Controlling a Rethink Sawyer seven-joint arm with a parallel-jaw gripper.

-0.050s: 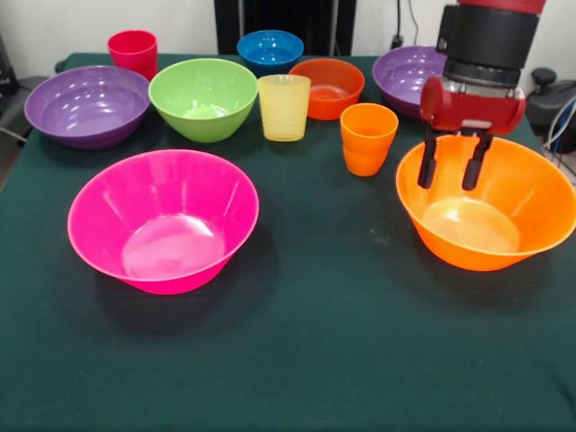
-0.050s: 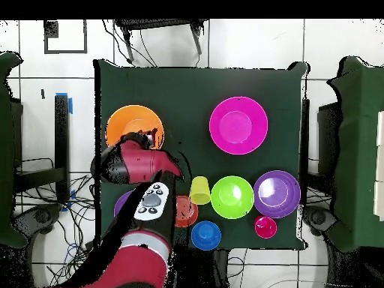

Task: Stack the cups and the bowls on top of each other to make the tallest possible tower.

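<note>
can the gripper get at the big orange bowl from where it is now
Probably yes. The gripper hangs open right over the large orange bowl, fingers pointing down near its far rim, and nothing lies between them. The orange cup stands beside the bowl, clear of it.

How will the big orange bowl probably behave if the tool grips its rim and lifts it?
The big orange bowl looks thin, glossy plastic, so it is probably light and stiff but slippery. Gripped by one side of its wide rim, it would likely tilt and hang. The open tool hangs over its far rim, so a sideways nudge may slide it on the cloth.
</note>
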